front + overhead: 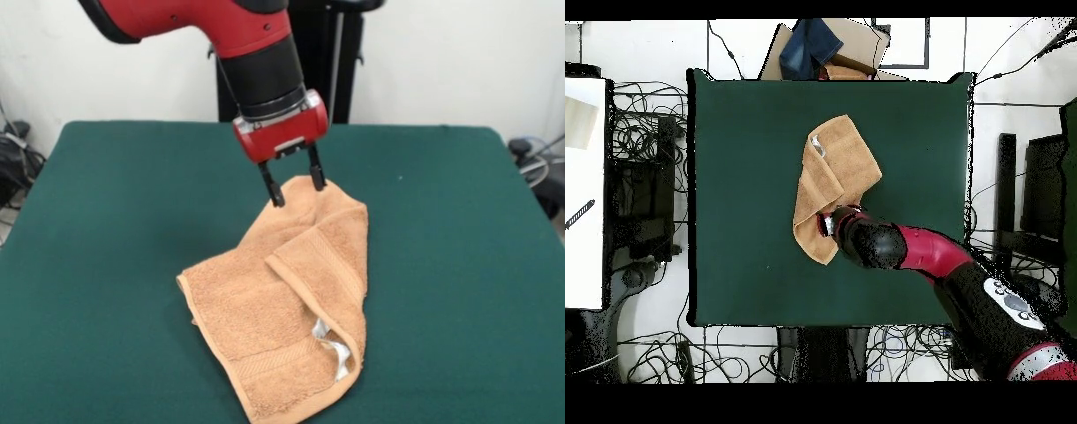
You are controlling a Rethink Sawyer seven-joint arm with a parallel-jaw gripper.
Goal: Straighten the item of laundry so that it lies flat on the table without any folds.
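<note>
Currently, the towel (282,309) is found near the desk (106,221) centre, folded over itself, label showing; flattening is largely outstanding. The tool (295,185) is held wide open above the towel's far corner; it has no grip on the cloth.

Legible text and markings: none can be read in either view.
A small white label (336,353) lies at the near end of the orange-tan towel (265,318); any print on it is too small to make out. The arm's white patch (1012,303) in the overhead view carries dark marks, likewise unreadable.
</note>
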